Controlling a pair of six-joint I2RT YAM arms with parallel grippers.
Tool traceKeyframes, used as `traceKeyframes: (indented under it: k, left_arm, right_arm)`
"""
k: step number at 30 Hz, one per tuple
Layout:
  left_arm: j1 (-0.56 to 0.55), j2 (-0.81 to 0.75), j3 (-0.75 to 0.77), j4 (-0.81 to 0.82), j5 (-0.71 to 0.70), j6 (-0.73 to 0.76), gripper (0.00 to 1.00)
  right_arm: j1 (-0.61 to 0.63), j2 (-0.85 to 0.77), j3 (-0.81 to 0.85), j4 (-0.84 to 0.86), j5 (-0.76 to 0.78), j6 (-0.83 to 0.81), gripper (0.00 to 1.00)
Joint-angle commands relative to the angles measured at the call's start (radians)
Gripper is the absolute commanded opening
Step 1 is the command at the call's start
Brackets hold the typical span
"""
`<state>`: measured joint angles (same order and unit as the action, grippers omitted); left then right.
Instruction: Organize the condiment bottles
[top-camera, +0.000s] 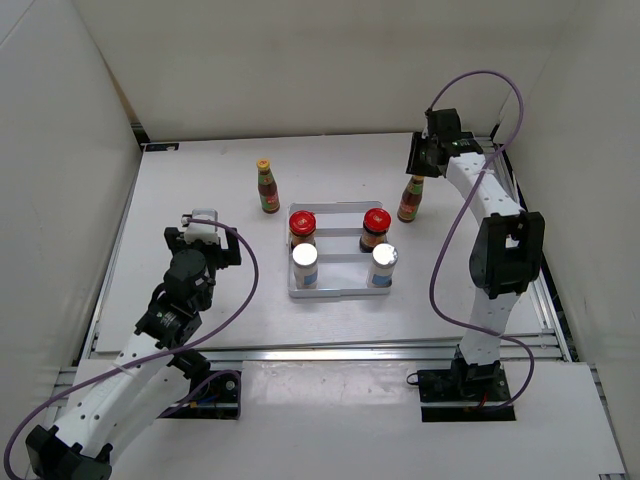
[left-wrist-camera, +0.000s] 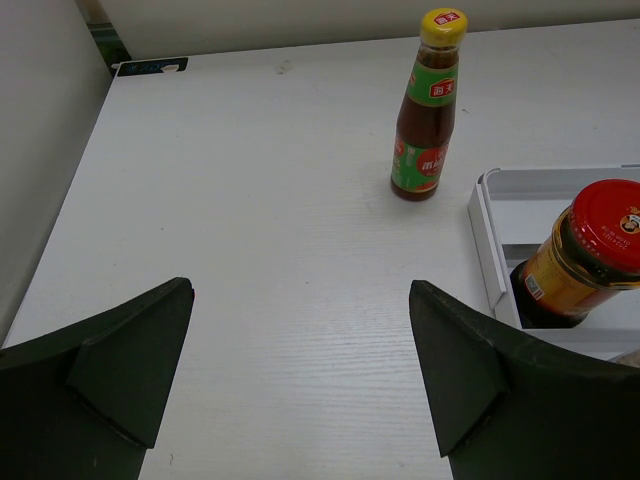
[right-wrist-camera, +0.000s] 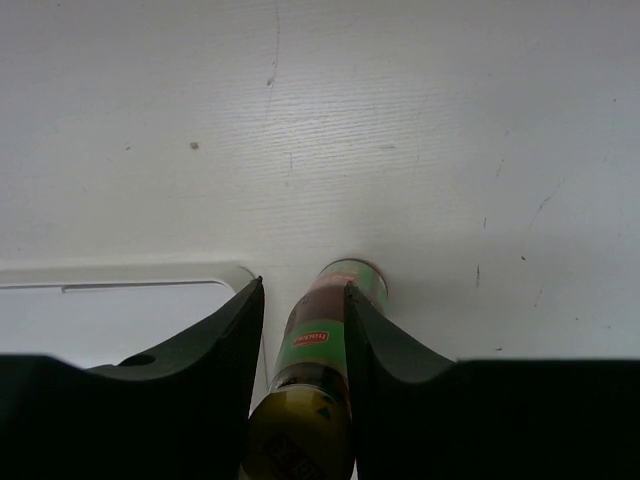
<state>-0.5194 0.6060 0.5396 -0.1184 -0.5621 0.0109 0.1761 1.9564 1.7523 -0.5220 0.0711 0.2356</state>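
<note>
A white ridged tray (top-camera: 340, 293) holds two red-lidded jars (top-camera: 302, 224) (top-camera: 376, 222) at the back and two silver-capped white shakers (top-camera: 304, 262) (top-camera: 384, 260) at the front. One slim dark yellow-capped bottle (top-camera: 267, 186) stands on the table left of the tray; it also shows in the left wrist view (left-wrist-camera: 428, 110). The other bottle (top-camera: 411, 198) stands right of the tray. My right gripper (right-wrist-camera: 302, 300) straddles it (right-wrist-camera: 330, 320), the right finger against it and a thin gap at the left finger. My left gripper (left-wrist-camera: 300, 330) is open and empty over bare table.
White walls close in the table at the back, left and right. The tray's corner (right-wrist-camera: 120, 300) lies just left of my right fingers. In the left wrist view the tray's rim (left-wrist-camera: 485, 205) and a red-lidded jar (left-wrist-camera: 590, 250) are at the right.
</note>
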Motion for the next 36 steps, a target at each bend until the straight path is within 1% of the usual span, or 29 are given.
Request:
traceKeyframes:
  k: [1, 2, 4, 5, 7, 21, 22, 23, 24, 25, 27, 28, 30, 36]
  left_arm:
    - [-0.001, -0.003, 0.003, 0.016, -0.015, -0.006, 1.00]
    - [-0.001, -0.003, 0.003, 0.016, -0.015, -0.006, 1.00]
    - [-0.001, -0.003, 0.003, 0.016, -0.015, -0.006, 1.00]
    - [-0.001, -0.003, 0.003, 0.016, -0.015, -0.006, 1.00]
    - [-0.001, -0.003, 0.003, 0.016, -0.015, -0.006, 1.00]
    - [-0.001, -0.003, 0.003, 0.016, -0.015, -0.006, 1.00]
    - [-0.001, -0.003, 0.003, 0.016, -0.015, -0.006, 1.00]
    - [-0.001, -0.003, 0.003, 0.016, -0.015, -0.006, 1.00]
    - [-0.001, -0.003, 0.003, 0.016, -0.015, -0.006, 1.00]
    - [-0.001, -0.003, 0.003, 0.016, -0.015, -0.006, 1.00]
    - [-0.001, -0.003, 0.003, 0.016, -0.015, -0.006, 1.00]
    - [-0.001, -0.003, 0.003, 0.016, -0.015, -0.006, 1.00]
    - [-0.001, -0.003, 0.003, 0.016, -0.015, -0.006, 1.00]
    - [-0.001, 0.006, 0.003, 0.016, -0.015, -0.006, 1.00]
  right_arm:
    - [0.000, -0.050, 0.009, 0.011, 0.015, 0.004, 0.20]
    - [0.000, -0.050, 0.009, 0.011, 0.028, 0.004, 0.13]
    - [0.000, -0.050, 0.018, 0.000, 0.042, 0.004, 0.10]
    - [0.000, -0.050, 0.018, 0.000, 0.055, 0.004, 0.05]
    - [0.000, -0.059, 0.018, -0.009, 0.067, 0.004, 0.00]
    - [0.000, -0.077, 0.061, -0.009, 0.085, 0.004, 0.00]
    - [0.000, -0.068, 0.061, -0.018, 0.085, 0.004, 0.10]
    - [0.000, -0.068, 0.071, -0.027, 0.075, 0.004, 0.24]
    - [0.000, -0.057, 0.072, -0.027, 0.075, 0.004, 0.56]
    - [0.000, -0.057, 0.072, -0.036, 0.075, 0.004, 0.66]
    - [0.000, -0.057, 0.061, -0.036, 0.065, 0.004, 0.76]
    - [0.000, -0.068, 0.046, -0.036, 0.065, 0.004, 0.77]
    - [0.000, -0.086, 0.032, -0.036, 0.065, 0.004, 0.79]
    - [0.000, -0.116, -0.002, -0.026, 0.065, 0.004, 0.79]
